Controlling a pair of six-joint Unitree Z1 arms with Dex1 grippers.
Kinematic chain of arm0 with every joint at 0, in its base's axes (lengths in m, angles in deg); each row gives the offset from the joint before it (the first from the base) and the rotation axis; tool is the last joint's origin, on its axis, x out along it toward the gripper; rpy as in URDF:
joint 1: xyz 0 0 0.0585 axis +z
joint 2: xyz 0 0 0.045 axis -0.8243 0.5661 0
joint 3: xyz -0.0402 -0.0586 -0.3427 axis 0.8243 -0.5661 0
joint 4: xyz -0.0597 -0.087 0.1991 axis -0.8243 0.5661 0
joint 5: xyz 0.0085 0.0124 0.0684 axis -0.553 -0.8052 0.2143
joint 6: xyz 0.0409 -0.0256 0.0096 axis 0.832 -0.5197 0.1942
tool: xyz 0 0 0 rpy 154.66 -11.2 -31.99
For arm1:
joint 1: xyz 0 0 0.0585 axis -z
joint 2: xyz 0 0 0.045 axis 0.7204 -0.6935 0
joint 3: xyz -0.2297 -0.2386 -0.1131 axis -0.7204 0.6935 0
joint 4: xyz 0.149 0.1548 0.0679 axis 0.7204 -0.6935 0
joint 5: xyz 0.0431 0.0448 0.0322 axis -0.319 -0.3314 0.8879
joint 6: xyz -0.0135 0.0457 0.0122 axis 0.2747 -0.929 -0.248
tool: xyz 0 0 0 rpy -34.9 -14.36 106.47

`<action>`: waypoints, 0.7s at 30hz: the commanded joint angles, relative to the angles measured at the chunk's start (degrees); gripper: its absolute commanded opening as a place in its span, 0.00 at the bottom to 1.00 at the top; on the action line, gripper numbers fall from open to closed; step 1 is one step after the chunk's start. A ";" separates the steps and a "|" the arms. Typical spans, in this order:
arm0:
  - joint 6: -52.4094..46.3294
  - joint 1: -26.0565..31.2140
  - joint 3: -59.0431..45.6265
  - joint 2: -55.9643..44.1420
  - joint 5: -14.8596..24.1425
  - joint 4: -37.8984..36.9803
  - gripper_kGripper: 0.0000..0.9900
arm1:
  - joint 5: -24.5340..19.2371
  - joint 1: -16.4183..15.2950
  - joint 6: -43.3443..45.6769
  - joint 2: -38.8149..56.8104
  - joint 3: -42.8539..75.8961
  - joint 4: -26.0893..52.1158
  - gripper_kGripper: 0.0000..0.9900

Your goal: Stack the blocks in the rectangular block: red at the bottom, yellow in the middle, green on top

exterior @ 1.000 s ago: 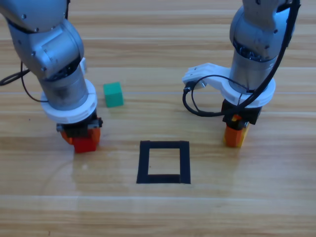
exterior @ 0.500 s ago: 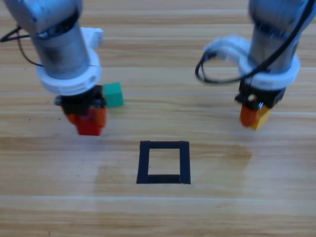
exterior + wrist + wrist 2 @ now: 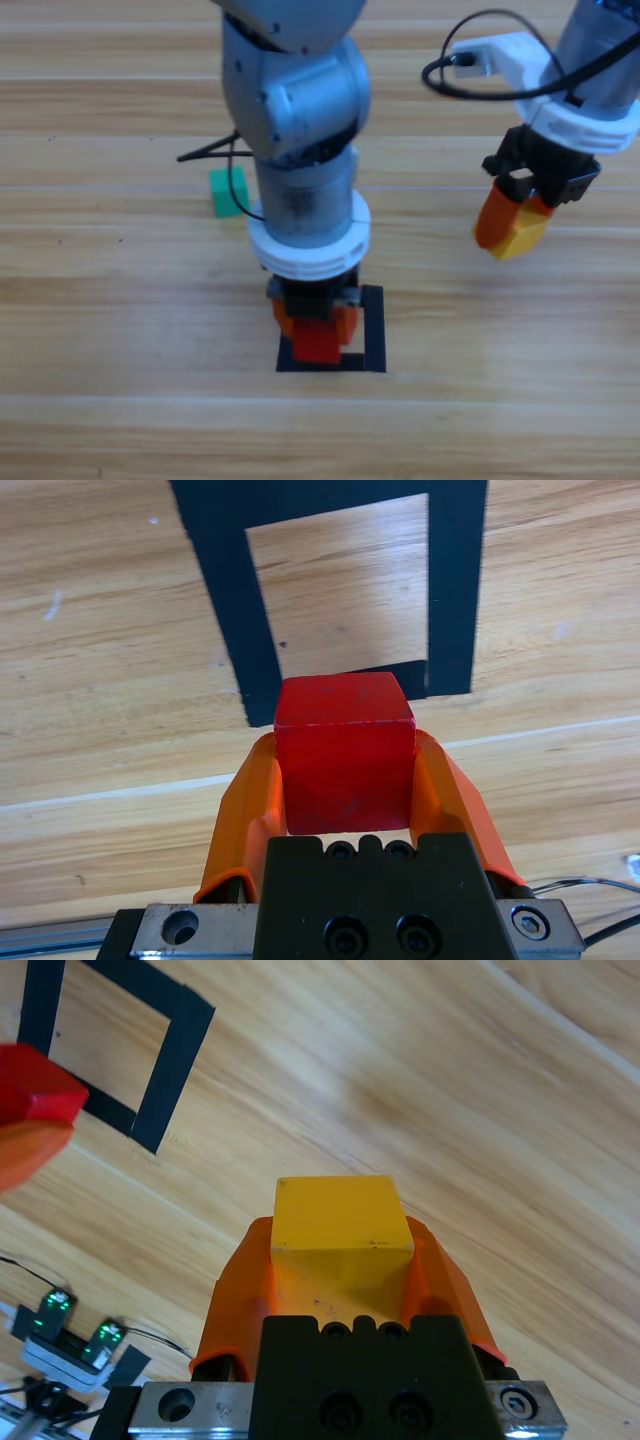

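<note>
My left gripper (image 3: pixel 316 335) (image 3: pixel 345 755) is shut on the red cube (image 3: pixel 316 341) (image 3: pixel 344 745) and hangs over the black tape square (image 3: pixel 374 330) (image 3: pixel 455 590), above its near-left part. The arm hides most of the square from above. In the left wrist view the cube is still clear of the table, over the square's near edge. My right gripper (image 3: pixel 511 228) (image 3: pixel 340 1245) is shut on the yellow cube (image 3: pixel 522 234) (image 3: pixel 340 1218) and holds it in the air to the right of the square. The green cube (image 3: pixel 224 192) sits on the table just left of the left arm, almost fully in view.
A black cable (image 3: pixel 215 150) trails from the left arm near the green cube. Another cable (image 3: pixel 470 75) loops beside the right wrist. Bare wooden table (image 3: pixel 120 350) lies left, right and in front of the square.
The left arm has carried the red cube rightward from the table's left to over the tape square. The right arm has lifted the yellow cube slightly higher and to the right.
</note>
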 commanded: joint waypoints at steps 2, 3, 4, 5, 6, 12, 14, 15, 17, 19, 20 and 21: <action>-2.58 -1.89 2.98 4.95 -0.94 0.38 0.00 | -1.61 5.85 -1.86 -0.52 5.34 4.41 0.03; -3.02 -1.89 3.16 5.13 -0.94 0.29 0.00 | -1.87 5.85 -1.95 -0.52 5.43 4.50 0.03; -3.11 -1.81 3.16 5.22 -1.02 -0.06 0.00 | -2.23 5.85 -1.95 -0.44 5.43 4.59 0.03; -3.55 -1.81 3.16 5.22 -1.02 -0.14 0.00 | -2.75 6.03 -2.03 -0.44 5.43 4.59 0.03; -3.81 -1.81 2.81 5.04 -1.02 -0.50 0.00 | -2.75 6.47 -2.03 -0.17 5.87 5.20 0.03; -5.04 -1.81 2.37 4.43 -0.58 -1.73 0.00 | -3.46 6.47 -2.38 5.10 13.60 13.64 0.03; -5.57 -1.81 1.66 3.90 -0.23 -2.78 0.00 | -4.16 6.47 -2.38 8.27 18.52 19.00 0.03; -5.66 -1.81 1.14 3.81 -0.06 -3.66 0.00 | -4.42 6.47 -2.30 9.58 20.55 21.55 0.03; -6.01 -1.81 -0.36 3.63 0.29 -5.15 0.00 | -4.51 6.47 -2.12 11.87 24.32 25.42 0.03; -6.45 -1.81 -0.97 3.72 0.65 -5.77 0.00 | -4.60 6.47 -1.86 12.40 25.47 25.95 0.03; -6.54 -1.81 -1.68 3.63 0.82 -6.56 0.00 | -4.60 6.47 -1.95 12.31 25.64 25.95 0.03; -6.63 -1.81 -2.38 3.37 1.00 -7.09 0.00 | -5.04 6.47 -2.12 12.31 25.91 25.95 0.03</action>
